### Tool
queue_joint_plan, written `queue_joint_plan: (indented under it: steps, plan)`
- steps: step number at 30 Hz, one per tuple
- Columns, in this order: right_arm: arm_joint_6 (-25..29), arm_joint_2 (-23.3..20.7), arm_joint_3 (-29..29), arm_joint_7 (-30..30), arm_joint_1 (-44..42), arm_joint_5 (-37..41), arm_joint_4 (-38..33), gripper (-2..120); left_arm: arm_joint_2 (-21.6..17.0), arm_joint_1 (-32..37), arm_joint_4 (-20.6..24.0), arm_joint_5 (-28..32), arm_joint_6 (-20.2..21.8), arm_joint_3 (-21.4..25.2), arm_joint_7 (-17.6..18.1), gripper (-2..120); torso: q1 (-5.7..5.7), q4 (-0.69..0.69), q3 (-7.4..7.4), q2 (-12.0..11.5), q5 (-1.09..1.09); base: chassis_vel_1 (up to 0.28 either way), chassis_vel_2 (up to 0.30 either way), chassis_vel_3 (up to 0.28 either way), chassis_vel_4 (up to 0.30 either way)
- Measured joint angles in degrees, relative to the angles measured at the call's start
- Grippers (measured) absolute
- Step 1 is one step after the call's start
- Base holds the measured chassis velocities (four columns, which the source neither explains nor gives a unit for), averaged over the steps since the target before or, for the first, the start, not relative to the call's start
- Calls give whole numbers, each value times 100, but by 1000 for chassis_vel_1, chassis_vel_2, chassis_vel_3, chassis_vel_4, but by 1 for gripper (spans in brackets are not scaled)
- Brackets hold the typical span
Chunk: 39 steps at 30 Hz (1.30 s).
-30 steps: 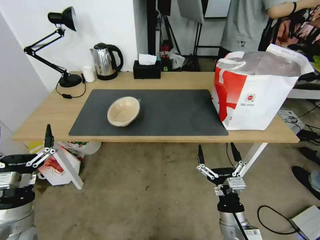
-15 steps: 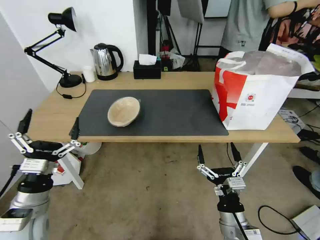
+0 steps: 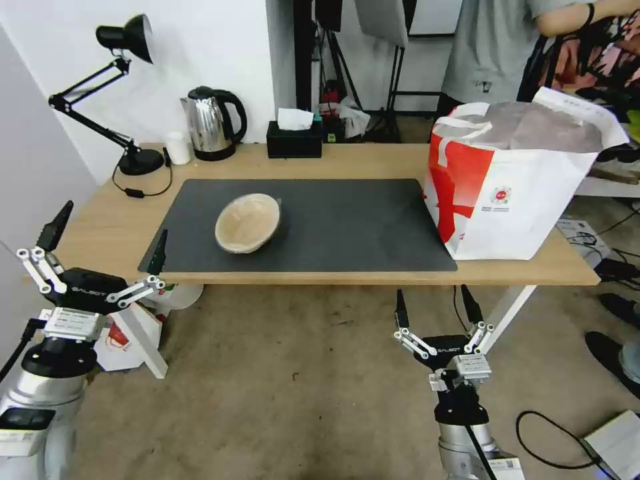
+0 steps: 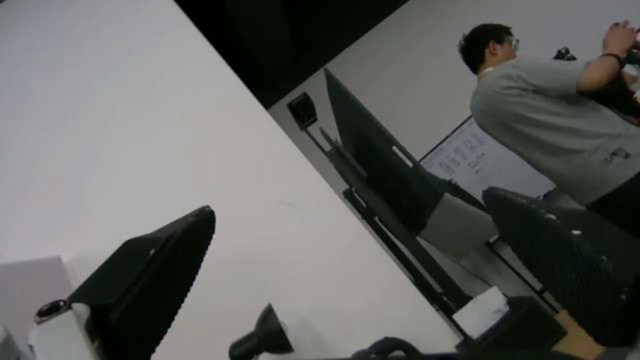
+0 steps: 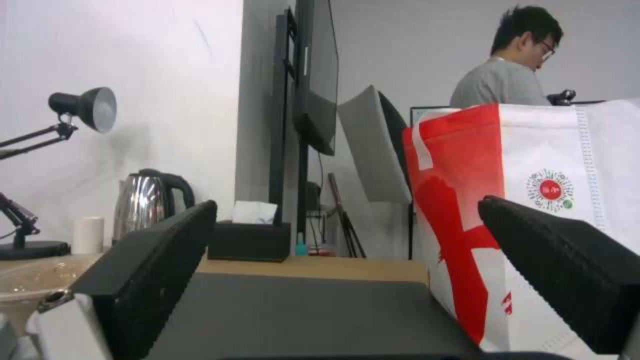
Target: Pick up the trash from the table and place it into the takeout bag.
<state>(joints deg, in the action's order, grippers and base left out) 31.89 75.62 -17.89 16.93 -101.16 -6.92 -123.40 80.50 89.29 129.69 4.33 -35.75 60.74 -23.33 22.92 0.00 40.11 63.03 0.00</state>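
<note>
**Hovering short of the table, both grippers empty**

Waiting at the near-left corner of the table (image 3: 100,220), the left gripper (image 3: 107,243) sits in the head view with its jaws spread wide and nothing between them; one dark fingertip overlaps the front edge of the dark grey mat (image 3: 347,227), the other stands off the table's left end. The right gripper (image 3: 435,308) hangs below the tabletop's front edge, ahead of the white table leg, jaws likewise apart and empty.

On the mat, left of its middle, lies the tan paper bowl (image 3: 247,223), upright, its opening facing up. The takeout bag (image 3: 513,193) stands upright at the table's right end, one corner resting on the mat, its mouth open and its silver lining showing. Bowl and bag are well apart.

Along the back edge stand a black desk lamp (image 3: 127,40), a small white cup (image 3: 177,147), a steel kettle (image 3: 210,123) and a black tissue box (image 3: 294,139).

From the right wrist view, the bag's red panel and small round logo rise just past the mat between that gripper's two dark fingers (image 5: 153,260).
</note>
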Motion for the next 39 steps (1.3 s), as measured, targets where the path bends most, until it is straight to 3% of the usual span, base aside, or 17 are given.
queue_joint_plan:
  steps: [16,28,39]
  plan:
    - [0,0,1,0,0,0,0,100,-1364,-17,-68,122,81,522,-29,100,0,0,0,0,0,0,0,0,0]
    - [0,0,0,0,0,0,0,100,-2520,-215,-644,-299,-221,564,-175,100,0,0,0,0,0,0,0,0,0]
    - [0,0,0,0,0,0,0,100,-2807,-512,-765,-697,-335,256,-263,100,0,0,0,0,0,0,0,0,0]
